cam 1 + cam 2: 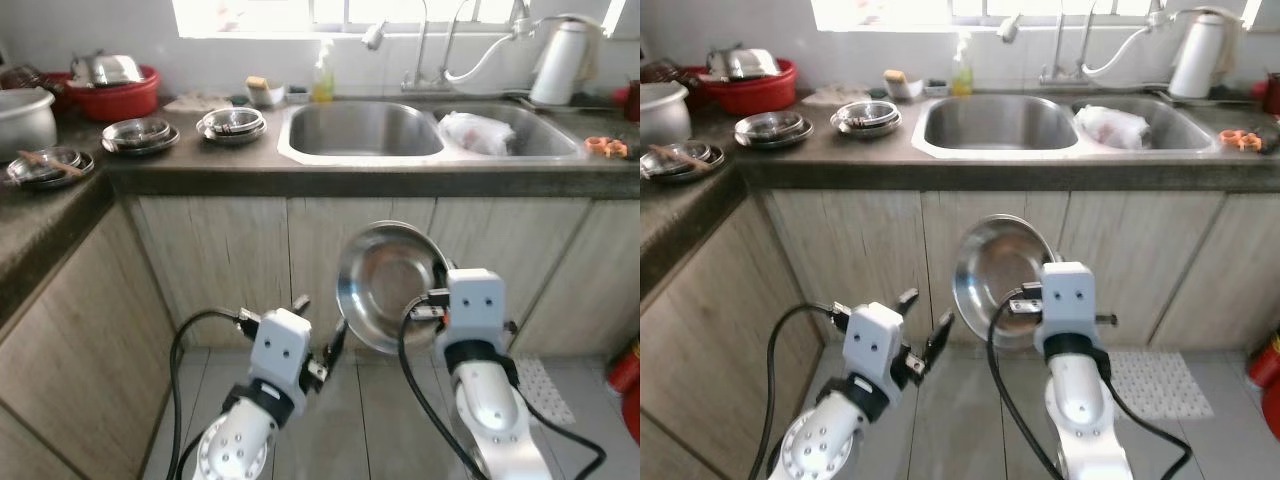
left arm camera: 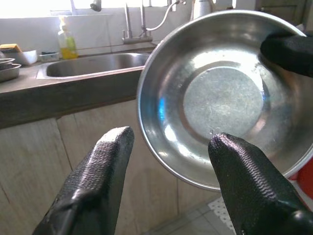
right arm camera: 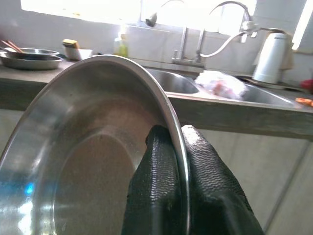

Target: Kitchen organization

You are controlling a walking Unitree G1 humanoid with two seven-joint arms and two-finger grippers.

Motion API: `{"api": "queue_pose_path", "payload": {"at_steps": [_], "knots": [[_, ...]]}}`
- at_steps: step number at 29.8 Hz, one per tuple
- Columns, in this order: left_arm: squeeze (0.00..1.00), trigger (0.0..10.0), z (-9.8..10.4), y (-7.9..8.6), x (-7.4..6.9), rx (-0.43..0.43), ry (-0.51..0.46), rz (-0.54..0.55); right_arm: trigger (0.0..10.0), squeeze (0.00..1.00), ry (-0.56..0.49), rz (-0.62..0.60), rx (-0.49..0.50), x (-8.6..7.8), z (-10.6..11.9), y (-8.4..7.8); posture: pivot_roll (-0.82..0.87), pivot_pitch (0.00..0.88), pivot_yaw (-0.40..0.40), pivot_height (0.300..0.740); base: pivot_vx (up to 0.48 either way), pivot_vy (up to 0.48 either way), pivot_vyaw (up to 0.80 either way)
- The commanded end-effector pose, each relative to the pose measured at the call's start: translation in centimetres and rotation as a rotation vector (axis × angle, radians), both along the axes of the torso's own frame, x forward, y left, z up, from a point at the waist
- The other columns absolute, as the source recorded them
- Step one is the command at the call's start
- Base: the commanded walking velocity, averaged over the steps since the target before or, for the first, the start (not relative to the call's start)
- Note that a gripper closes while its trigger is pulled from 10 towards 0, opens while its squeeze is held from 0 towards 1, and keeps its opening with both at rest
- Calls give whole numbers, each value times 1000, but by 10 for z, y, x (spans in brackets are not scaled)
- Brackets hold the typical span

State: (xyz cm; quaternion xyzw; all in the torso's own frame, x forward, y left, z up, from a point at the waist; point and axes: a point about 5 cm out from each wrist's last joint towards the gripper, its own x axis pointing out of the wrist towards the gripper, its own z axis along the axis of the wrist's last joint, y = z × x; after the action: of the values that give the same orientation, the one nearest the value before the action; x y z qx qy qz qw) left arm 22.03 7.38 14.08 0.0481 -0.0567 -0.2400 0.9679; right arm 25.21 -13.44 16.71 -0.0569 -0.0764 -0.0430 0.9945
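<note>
Right claw (image 3: pixel 177 147) is clamped on the steel plate (image 1: pixel 388 285) rim; left claw (image 1: pixel 922 328) is spread apart. The thin edge grip risks slippage if swung.

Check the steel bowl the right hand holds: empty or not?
Empty: the steel bowl, pinched at its rim by the right hand, shows only bare metal inside.

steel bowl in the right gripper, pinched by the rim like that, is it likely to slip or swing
The steel bowl is probably rigid and light: thin polished metal, holding shape on edge. The right gripper clamps only its rim, one of its fingers inside, so the smooth surface may slip or pivot. The open left gripper could steady it.
</note>
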Motion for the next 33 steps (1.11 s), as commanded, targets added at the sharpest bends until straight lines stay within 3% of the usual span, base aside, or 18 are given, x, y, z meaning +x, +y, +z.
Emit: {"api": "queue_pose_path", "payload": {"at_steps": [1,10,17,33], "knots": [[0,10000,1,4,1,15,-7,19,10000,0,-26,23,16,1,6,5,37,11,-30,740,296,-375,0],[0,10000,2,4,2,5,-10,23,10000,0,-42,22,17,4,11,2,37,9,-31,740,330,-289,0],[0,10000,8,7,8,-6,-29,41,10000,0,-151,14,25,20,46,-6,35,5,-31,740,469,0,0],[0,10000,12,8,13,-9,-46,57,10000,0,-330,27,20,41,97,-14,39,1,-38,740,477,0,0]]}}
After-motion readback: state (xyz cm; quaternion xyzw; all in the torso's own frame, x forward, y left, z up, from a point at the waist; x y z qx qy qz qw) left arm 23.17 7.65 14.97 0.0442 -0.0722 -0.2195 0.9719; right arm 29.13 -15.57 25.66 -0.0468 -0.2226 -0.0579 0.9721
